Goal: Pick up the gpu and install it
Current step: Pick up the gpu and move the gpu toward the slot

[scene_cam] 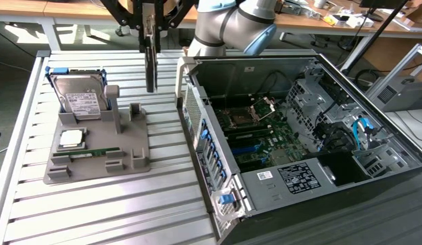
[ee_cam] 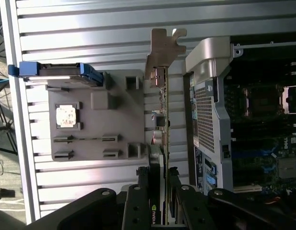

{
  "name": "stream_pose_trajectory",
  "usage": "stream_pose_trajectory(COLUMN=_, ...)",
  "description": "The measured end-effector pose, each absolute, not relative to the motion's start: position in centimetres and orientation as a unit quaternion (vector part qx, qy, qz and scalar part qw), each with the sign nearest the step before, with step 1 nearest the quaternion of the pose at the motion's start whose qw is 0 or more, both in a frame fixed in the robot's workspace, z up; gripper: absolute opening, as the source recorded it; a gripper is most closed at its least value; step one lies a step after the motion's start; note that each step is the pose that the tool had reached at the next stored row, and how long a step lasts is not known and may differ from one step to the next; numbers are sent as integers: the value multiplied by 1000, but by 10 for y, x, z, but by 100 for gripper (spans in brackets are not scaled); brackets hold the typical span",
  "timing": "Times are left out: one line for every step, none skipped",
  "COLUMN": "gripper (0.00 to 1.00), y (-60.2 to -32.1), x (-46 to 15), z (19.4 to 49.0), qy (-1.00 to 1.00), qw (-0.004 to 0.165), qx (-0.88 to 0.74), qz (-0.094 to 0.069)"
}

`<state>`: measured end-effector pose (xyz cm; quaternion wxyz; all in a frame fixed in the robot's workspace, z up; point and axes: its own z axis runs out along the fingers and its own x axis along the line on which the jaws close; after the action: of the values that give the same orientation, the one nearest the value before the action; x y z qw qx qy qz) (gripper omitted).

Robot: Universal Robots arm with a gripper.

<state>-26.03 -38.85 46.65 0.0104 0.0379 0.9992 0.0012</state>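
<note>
The gpu (scene_cam: 151, 61) hangs on edge, lifted above the slatted table, between the grey holder and the open computer case. My gripper (scene_cam: 151, 20) is shut on its upper end. In the wrist view the gpu (ee_cam: 163, 120) shows edge-on as a thin green card, with its silvery bracket (ee_cam: 163, 48) at the far end. My gripper (ee_cam: 163, 191) clamps the near end, and one black finger (ee_cam: 142, 191) presses on each side of the card. The card is clear of the holder and the case.
The grey holder (scene_cam: 129, 153) carries a hard drive (scene_cam: 78, 97), a processor chip (scene_cam: 71, 138) and a green memory stick (scene_cam: 88, 151). The open computer case (scene_cam: 190, 92) lies at the exterior view's right, motherboard (scene_cam: 259, 138) exposed. Bare table slats (scene_cam: 109, 209) lie in front.
</note>
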Motion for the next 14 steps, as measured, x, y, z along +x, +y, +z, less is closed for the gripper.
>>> stream_pose_trajectory(gripper=27, y=-389, x=-260, z=466, qy=999, qw=10, qx=38, qz=0)
stream_pose_trajectory(gripper=27, y=-390, x=-259, z=466, qy=999, qw=10, qx=38, qz=-2)
stream_pose_trajectory(gripper=27, y=-391, x=-258, z=466, qy=999, qw=10, qx=38, qz=-3)
stream_pose_trajectory(gripper=27, y=-391, x=-256, z=466, qy=999, qw=10, qx=38, qz=-4)
stream_pose_trajectory(gripper=27, y=-392, x=-254, z=466, qy=999, qw=10, qx=38, qz=-4)
stream_pose_trajectory(gripper=27, y=-393, x=-252, z=466, qy=999, qw=10, qx=38, qz=-5)
stream_pose_trajectory(gripper=27, y=-393, x=-249, z=466, qy=999, qw=10, qx=38, qz=-5)
stream_pose_trajectory(gripper=27, y=-394, x=-246, z=465, qy=999, qw=9, qx=38, qz=-5)
stream_pose_trajectory(gripper=27, y=-394, x=-244, z=465, qy=999, qw=9, qx=38, qz=-5)
stream_pose_trajectory(gripper=27, y=-395, x=-241, z=465, qy=999, qw=9, qx=38, qz=-5)
stream_pose_trajectory(gripper=27, y=-395, x=-239, z=465, qy=999, qw=9, qx=38, qz=-5)
stream_pose_trajectory(gripper=27, y=-395, x=-237, z=465, qy=999, qw=9, qx=38, qz=-5)
stream_pose_trajectory(gripper=27, y=-395, x=-235, z=464, qy=999, qw=9, qx=38, qz=-5)
stream_pose_trajectory(gripper=27, y=-396, x=-234, z=464, qy=999, qw=9, qx=38, qz=-6)
